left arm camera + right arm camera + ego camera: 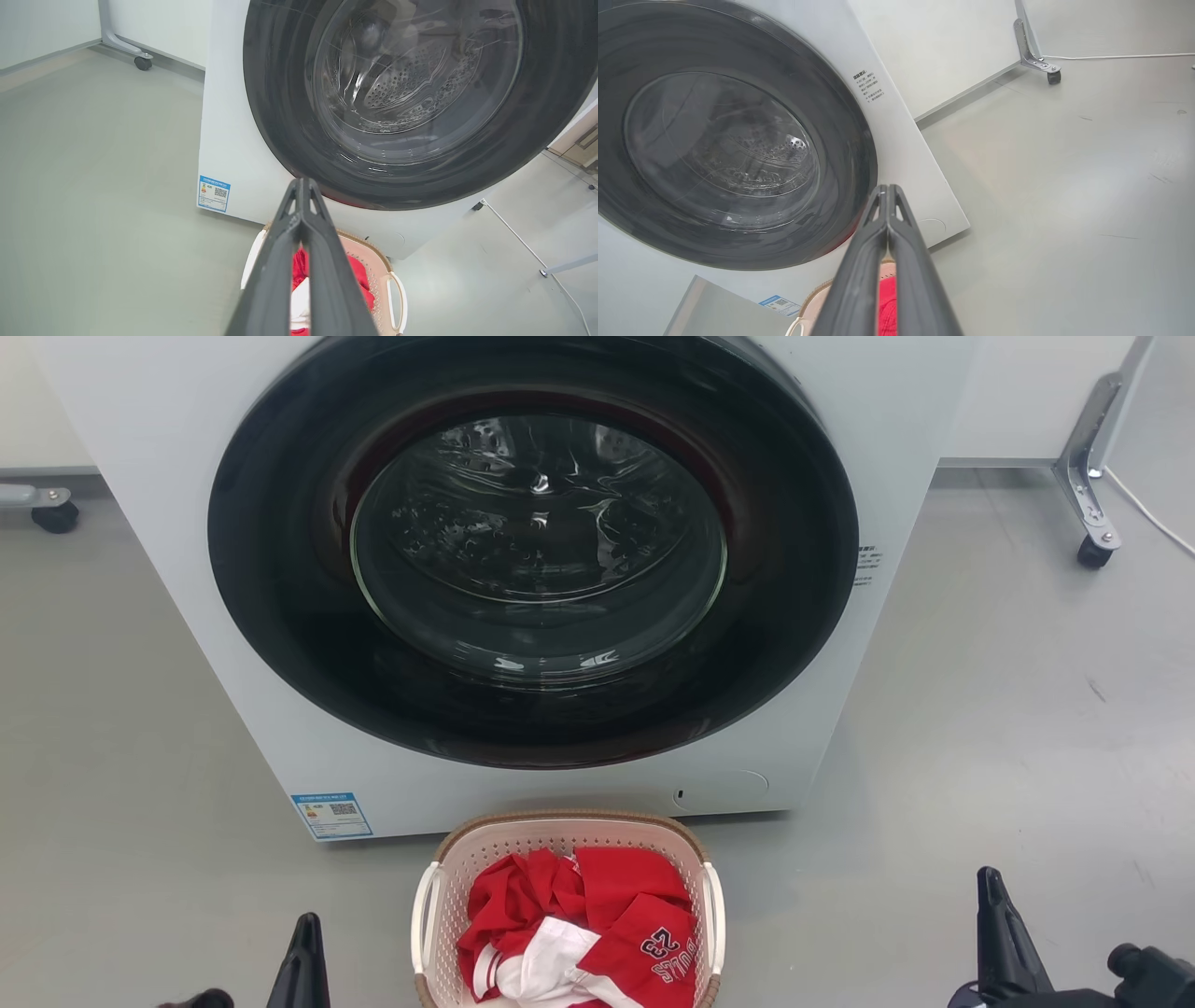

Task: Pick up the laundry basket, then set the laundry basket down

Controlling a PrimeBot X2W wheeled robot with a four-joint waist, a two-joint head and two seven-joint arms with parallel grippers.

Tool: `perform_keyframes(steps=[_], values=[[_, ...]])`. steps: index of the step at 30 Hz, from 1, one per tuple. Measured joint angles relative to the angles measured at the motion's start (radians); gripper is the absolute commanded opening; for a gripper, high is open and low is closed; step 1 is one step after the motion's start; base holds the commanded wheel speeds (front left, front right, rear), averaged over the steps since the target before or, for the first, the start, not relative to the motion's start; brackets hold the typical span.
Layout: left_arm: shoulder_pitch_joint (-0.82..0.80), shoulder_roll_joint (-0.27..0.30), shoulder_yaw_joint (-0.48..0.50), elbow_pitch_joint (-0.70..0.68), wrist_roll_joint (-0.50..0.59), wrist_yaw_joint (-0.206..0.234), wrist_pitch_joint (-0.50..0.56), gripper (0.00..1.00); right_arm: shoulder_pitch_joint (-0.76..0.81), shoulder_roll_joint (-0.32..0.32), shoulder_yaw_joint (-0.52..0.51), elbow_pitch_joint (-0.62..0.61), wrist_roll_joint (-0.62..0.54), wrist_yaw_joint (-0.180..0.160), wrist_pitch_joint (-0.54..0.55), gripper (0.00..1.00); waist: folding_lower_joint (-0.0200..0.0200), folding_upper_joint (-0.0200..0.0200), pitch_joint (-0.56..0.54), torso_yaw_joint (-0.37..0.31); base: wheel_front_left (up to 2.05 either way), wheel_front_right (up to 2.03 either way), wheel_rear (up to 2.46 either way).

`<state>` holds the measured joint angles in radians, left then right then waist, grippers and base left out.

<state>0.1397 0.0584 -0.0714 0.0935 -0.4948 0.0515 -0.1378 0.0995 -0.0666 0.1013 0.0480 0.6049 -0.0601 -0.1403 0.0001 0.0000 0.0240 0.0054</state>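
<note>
My left pincer (pixel 303 943) sits at 7 o'clock in the head view, fingertips pressed together, gripping nothing, apart from the basket. The laundry basket (pixel 560 819) is at 6 o'clock, standing on the floor (pixel 980 709) just before the washer (pixel 168 523) at 12. Red-and-white clothes (pixel 597 915) lie inside. My right pincer (pixel 994 915) is at 5 o'clock, tips together, empty, clear of the basket's right handle (pixel 714 919).

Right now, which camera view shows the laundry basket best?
Head view: the laundry basket shows its rim, both white handles and the red clothes inside. The left wrist view shows part of it behind the left gripper; the right wrist view, just bits of the rim, one handle and the red clothes.
</note>
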Motion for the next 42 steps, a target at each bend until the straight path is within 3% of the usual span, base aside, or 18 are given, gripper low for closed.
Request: perform_keyframes(steps=[42], values=[[-0.134,-0.007,0.101,0.128,-0.694,-0.106,0.161,0.00,-0.112,0.016,-0.148,0.157,0.624,0.112,0.159,0.00,0.0000,0.0000,-0.014,-0.003,0.00,0.00,0.00]])
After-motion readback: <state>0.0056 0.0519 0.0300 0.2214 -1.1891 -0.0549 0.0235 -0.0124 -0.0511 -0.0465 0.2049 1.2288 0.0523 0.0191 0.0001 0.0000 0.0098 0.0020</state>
